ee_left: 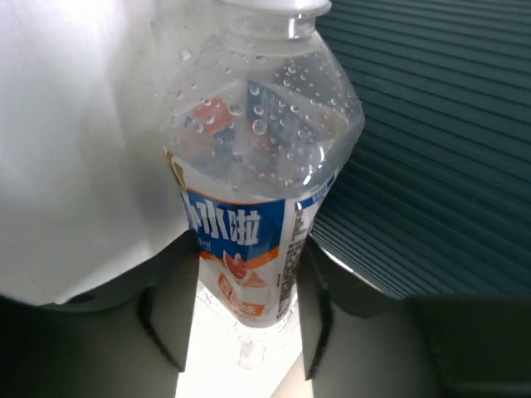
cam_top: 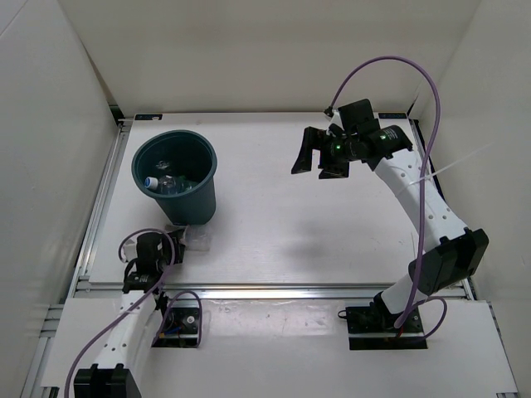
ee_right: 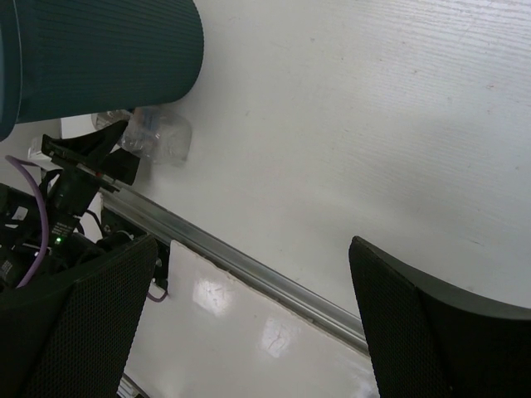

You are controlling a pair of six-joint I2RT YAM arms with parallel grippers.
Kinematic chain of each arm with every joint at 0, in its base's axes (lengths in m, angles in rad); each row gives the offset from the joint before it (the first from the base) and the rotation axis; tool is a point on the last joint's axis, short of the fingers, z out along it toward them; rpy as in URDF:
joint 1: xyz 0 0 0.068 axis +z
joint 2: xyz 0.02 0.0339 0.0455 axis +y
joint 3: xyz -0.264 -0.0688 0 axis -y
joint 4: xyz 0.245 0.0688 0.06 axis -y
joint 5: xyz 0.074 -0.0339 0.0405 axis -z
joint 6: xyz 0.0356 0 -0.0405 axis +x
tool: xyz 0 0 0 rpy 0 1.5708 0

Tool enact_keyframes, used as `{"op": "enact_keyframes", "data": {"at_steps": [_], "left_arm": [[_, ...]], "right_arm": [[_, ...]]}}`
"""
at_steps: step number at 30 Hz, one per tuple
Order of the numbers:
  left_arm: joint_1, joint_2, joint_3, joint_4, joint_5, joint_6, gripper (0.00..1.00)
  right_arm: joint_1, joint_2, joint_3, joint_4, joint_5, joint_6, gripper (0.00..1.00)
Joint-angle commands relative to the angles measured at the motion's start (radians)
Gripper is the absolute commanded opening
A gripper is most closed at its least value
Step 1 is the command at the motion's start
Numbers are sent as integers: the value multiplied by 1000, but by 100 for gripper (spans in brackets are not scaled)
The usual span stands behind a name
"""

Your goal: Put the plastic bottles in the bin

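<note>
Left arm sits low, reaching a short way forward, and its hand has both fingers pinched on a bottle. Right arm stretches far out and bends left at the wrist, its hand up in the air with the fingers spread wide.

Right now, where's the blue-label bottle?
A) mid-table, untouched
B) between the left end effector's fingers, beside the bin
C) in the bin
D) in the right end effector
B: left wrist view shows the blue-label bottle between the fingers of the left end effector, beside the ribbed wall of the bin; right end effector is open, empty.
</note>
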Motion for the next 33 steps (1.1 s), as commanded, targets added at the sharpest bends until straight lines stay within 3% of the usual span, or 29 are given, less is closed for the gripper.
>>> {"op": "enact_keyframes", "data": {"at_steps": [1, 4, 7, 8, 12, 13, 14, 17, 21, 24, 27, 31, 33], "left_arm": [[45, 31, -26, -19, 61, 83, 49], [76, 21, -26, -19, 97, 116, 32], [88, -6, -1, -60, 169, 116, 28], [88, -18, 20, -151, 182, 116, 28], [88, -38, 274, -484, 182, 90, 28], [88, -49, 333, -669, 168, 78, 28], [88, -49, 392, -746, 168, 63, 27], [88, -58, 650, -946, 96, 21, 27], [88, 23, 934, -1089, 48, -2, 27], [88, 95, 1104, -1076, 38, 88, 27], [88, 202, 1236, -942, 47, 229, 27], [88, 382, 1347, -572, 23, 453, 27], [64, 499, 1417, -497, -29, 605, 27]], "right_arm": [[-1, -15, 39, 25, -23, -4, 100], [-1, -6, 39, 25, -23, -4, 100], [-1, -6, 39, 25, -23, -4, 100], [-1, -6, 30, 25, -23, -4, 100], [-22, -15, 19, 25, -14, -4, 100], [-22, -15, 8, 25, -14, -4, 100], [-22, -15, -2, 25, -14, 5, 100], [-32, -15, -13, 25, -5, 5, 100], [-32, -24, -45, 25, -5, 14, 100], [-32, -24, -55, 25, -14, 14, 100], [-32, -14, -55, 34, -23, 14, 100], [-32, -4, -45, 34, -32, 14, 100], [-32, -4, -35, 34, -32, 14, 100]]}}
